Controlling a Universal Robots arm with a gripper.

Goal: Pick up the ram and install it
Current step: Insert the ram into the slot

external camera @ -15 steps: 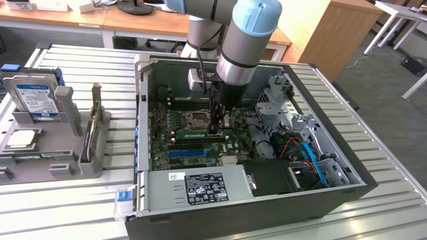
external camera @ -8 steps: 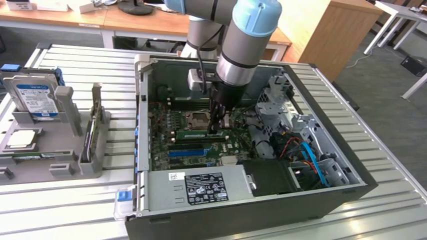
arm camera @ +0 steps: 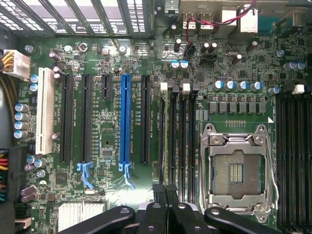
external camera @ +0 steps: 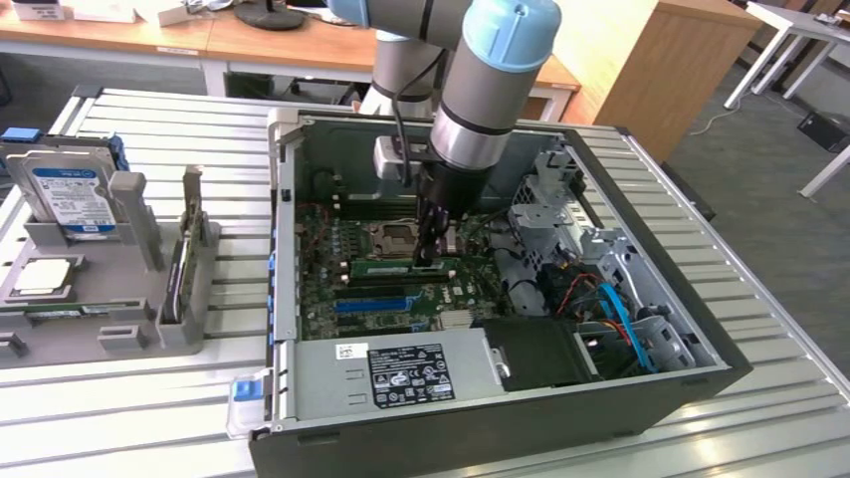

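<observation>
The gripper (external camera: 428, 251) is reaching straight down into the open computer case (external camera: 531, 423). Its fingers are pressed close together and, as far as I can judge, they're pinching the top edge of the ram (external camera: 385, 267). The green stick is standing level on its long edge, right at the memory slots (arm camera: 178, 126) beside the empty processor socket (arm camera: 236, 168). I'd say it's being held upright like that so its lower edge lines up with a slot.

In the wrist view the black fingertips (arm camera: 171, 195) are sitting directly over those slots, and the blue slot (arm camera: 126, 122) is lying apart from them, untouched.

Out on the exterior view's left, a grey rack (external camera: 133, 299) is propping the hard drive (external camera: 67, 194) upright, probably for an easy grab.

As for writing, I'm looking at the drive's blue-white label, the black label on the power supply (external camera: 409, 373) and the board's fine print, and none of it is legible.
</observation>
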